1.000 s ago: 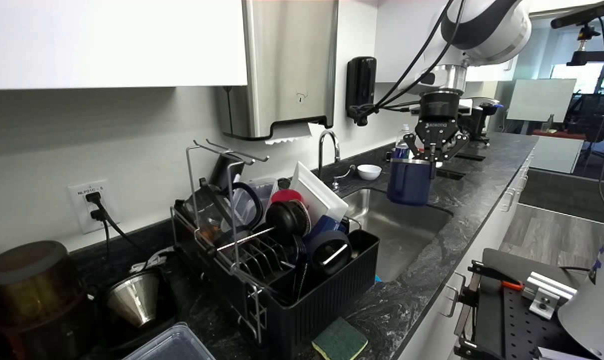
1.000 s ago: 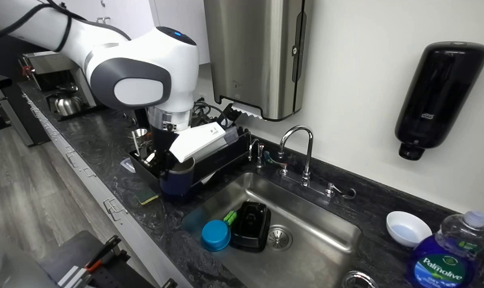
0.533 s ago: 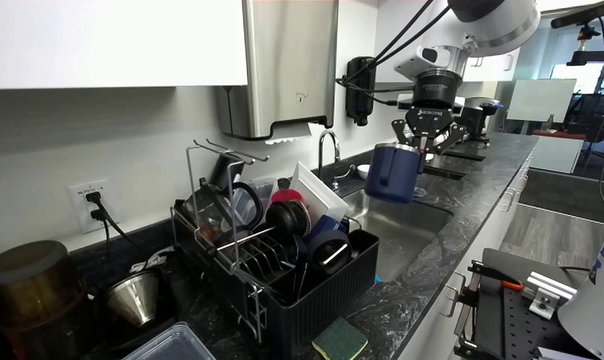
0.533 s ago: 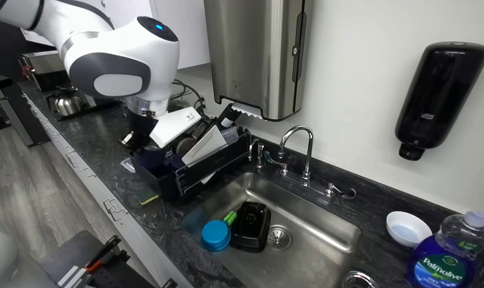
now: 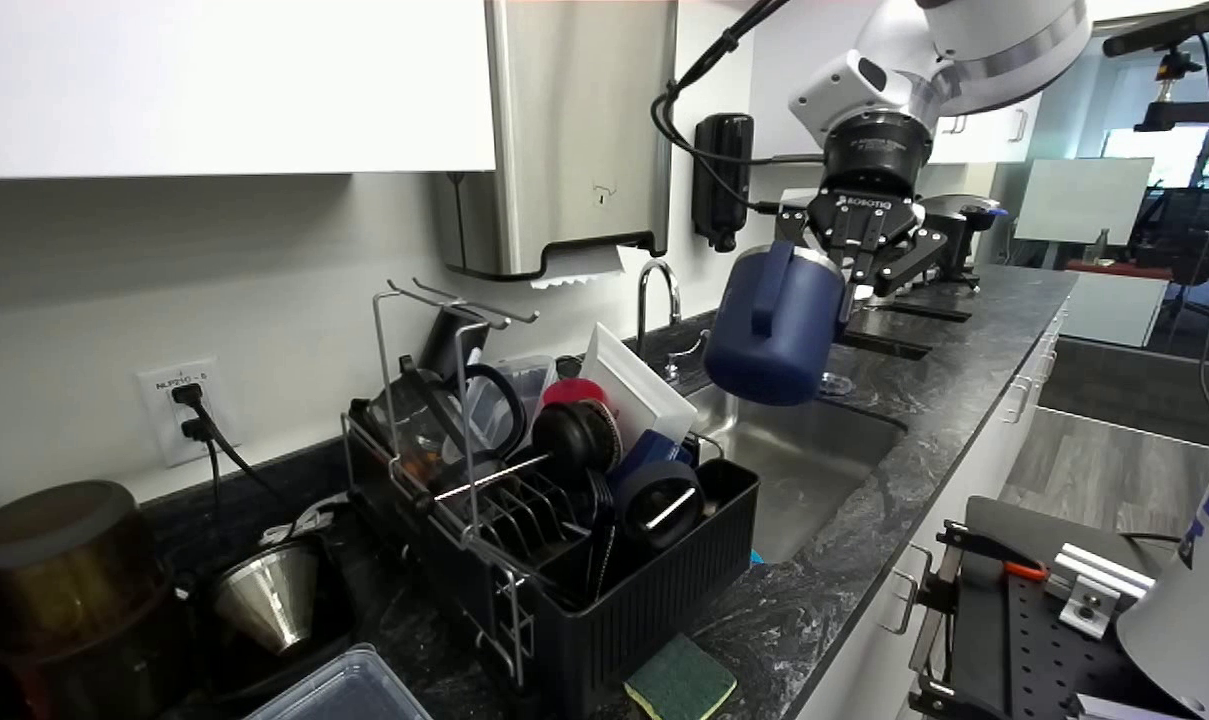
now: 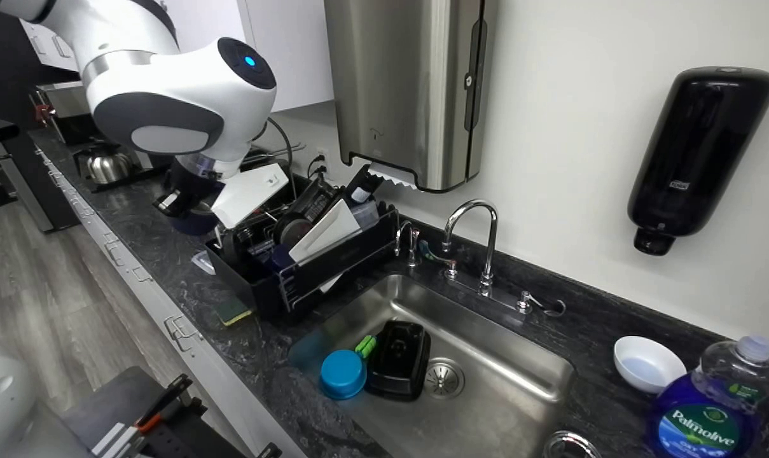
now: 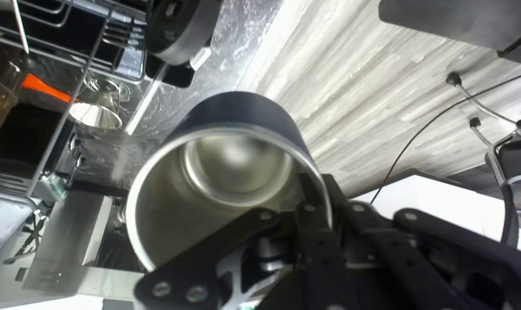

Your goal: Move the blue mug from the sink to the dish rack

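Currently, in an exterior view, we are seeing the gripper [image 5: 845, 287] clamping the blue mug [image 5: 776, 330] by its wall at the rim, holding it in the air clear of the counter [image 5: 954, 370]. The mug is hanging tilted, handle toward us, with the sink [image 5: 794, 480] showing behind. The rack [image 5: 654, 590] is standing nearer to us, crowded with dishes [image 5: 636, 388].

In an exterior view, a light-blue bowl [image 6: 343, 374] and a black dish [image 6: 397, 362] are lying in the sink; the mug is hanging well apart from them, near the rack, partly hidden by the gripper. We are not managing to tell whether it is hanging over the rack or just beside it.

In the wrist view, we are looking into the mug: one finger [image 7: 311, 219] is sitting inside the wall, another outside, pinching it between them. Floor [image 7: 350, 86] is showing beyond, with the rack along one edge.

Progress, as we are judging it: removal from the sink is counting as done; placing is remaining. We are reckoning on lowering it into a gap and letting go.
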You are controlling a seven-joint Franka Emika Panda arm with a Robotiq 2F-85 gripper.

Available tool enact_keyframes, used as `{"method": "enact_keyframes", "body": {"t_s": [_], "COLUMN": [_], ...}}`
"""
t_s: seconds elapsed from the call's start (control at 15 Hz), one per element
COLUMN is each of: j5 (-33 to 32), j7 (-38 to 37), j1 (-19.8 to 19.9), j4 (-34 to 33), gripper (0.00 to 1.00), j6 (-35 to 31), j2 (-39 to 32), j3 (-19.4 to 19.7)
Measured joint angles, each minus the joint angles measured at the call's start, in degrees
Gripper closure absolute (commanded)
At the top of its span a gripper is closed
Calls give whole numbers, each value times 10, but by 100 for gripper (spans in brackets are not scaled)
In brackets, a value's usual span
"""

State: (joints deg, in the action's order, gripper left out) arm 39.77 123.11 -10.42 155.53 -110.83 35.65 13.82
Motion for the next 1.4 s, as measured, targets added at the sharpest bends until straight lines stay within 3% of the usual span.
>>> {"method": "enact_keyframes", "body": {"t_s": [0.47,0.87,1.4], "j5": [106,173,202], "j7": [40,40,14], "j1": [-3,8,34], "j4": [-14,-75,-142], "gripper": [98,98,98], "j6": [24,24,24], "j2": [-36,-143,-246], "j3": [-19,-45,-83]}}
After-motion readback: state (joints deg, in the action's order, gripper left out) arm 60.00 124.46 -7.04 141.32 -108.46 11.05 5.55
